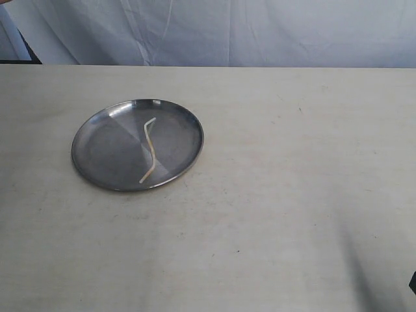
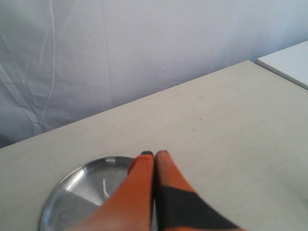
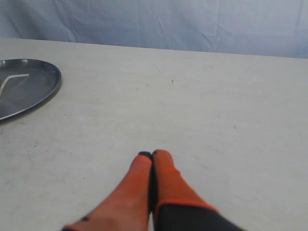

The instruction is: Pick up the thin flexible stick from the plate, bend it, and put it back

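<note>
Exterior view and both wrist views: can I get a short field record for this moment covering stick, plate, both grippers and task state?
stick: lies flat inside the plate, visibly kinked, not straight
plate: on the table, left of centre in the exterior view
left gripper: fingers shut together, nothing held
right gripper: fingers shut together, nothing held, over bare table
arms in exterior view: only a sliver of each is visible, at the edges
task state: the stick is bent and on the plate, so the task looks done
</note>
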